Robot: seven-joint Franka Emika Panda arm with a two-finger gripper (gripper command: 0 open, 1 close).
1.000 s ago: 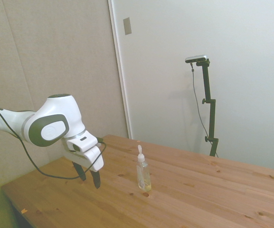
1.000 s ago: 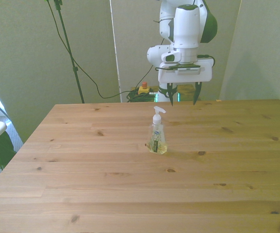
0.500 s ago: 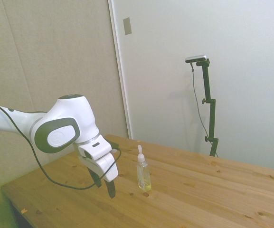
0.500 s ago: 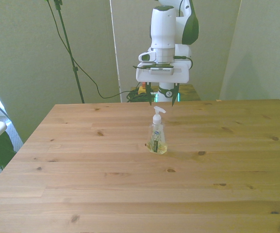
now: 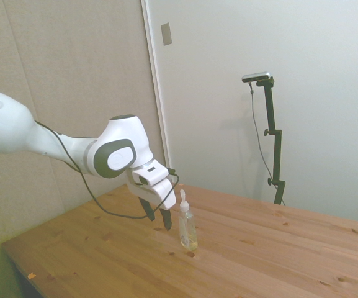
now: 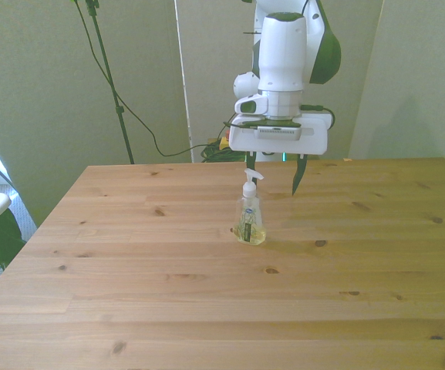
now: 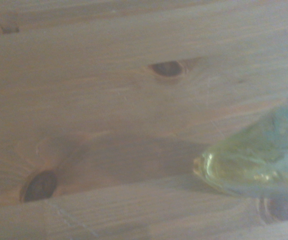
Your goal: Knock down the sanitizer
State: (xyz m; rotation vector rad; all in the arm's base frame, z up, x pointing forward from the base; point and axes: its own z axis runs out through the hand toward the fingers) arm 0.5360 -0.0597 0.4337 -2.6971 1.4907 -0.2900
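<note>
The claw [image 6: 274, 176] hangs open just behind the sanitizer [image 6: 250, 213], its two dark fingers [image 6: 297, 177] spread apart and pointing down at the worktop [image 6: 207, 293], holding nothing; in the front view one finger shows clear on the front view's right of the bottle, while the other sits close behind the pump top, and whether it touches the nozzle cannot be told; in the side view the claw [image 5: 159, 217] is just beside the bottle's upper half [image 5: 187, 226], on the arm's side of it; the sanitizer stands upright near the middle of the worktop, well apart from every edge, its long axis vertical, base flat on the wood and white pump at the top; the pump's spout points toward the front view's right; the wrist view shows only a blurred yellowish part of the bottle [image 7: 253, 160] resting on the planks; the step in hand looks like the final approach before the strike, since the bottle is not yet tipped; the next move probably calls for a sideways sweep or push against the upper part of the bottle, high enough to topple it rather than slide it along the wood; being slim and tall with little liquid low down, it should go over with a light push.
</note>
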